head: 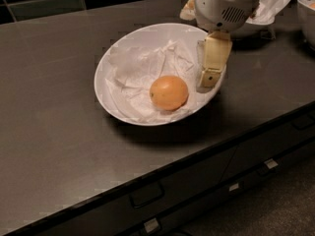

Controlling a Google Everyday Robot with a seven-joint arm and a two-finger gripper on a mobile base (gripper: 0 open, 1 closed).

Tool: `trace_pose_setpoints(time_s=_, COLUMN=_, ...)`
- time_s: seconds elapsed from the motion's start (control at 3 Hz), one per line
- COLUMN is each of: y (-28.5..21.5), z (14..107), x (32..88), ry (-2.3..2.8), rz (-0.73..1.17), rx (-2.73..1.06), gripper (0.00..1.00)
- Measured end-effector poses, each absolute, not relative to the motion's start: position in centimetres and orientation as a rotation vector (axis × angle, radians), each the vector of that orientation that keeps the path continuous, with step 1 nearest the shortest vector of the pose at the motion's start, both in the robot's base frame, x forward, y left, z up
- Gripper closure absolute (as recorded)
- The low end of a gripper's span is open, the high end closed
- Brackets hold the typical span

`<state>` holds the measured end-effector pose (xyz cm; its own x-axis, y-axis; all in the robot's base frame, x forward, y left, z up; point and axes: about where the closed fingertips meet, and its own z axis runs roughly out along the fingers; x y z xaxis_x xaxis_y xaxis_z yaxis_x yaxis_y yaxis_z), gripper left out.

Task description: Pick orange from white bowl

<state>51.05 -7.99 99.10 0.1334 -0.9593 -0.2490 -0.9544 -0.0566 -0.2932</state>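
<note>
The orange lies in the front right part of the white bowl, on crumpled white paper. The bowl stands on a dark countertop. My gripper hangs over the bowl's right side, just right of the orange and apart from it. Its cream-coloured fingers point down into the bowl. The white arm housing sits above them and hides part of the bowl's far right rim.
Another white bowl with crumpled paper stands behind the arm at the back right. A further white bowl's edge shows at the far right. The counter's front edge runs diagonally, with drawers and handles below.
</note>
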Motion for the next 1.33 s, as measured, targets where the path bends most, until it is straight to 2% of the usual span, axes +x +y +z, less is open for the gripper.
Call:
trace_pose_setpoints(time_s=0.33, y=-6.6, z=98.0, x=52.1, ry=1.815, rz=0.014, rx=-2.071, gripper=0.07)
trace_pose_setpoints(time_s=0.67, y=-5.5, z=96.7, x=53.0, ry=1.79, rz=0.04, rx=-2.113, gripper=0.08)
trace_pose_setpoints(time_s=1.33, y=-5.0, z=93.4, x=54.1, ry=1.802, rz=0.093, rx=-2.153, gripper=0.16)
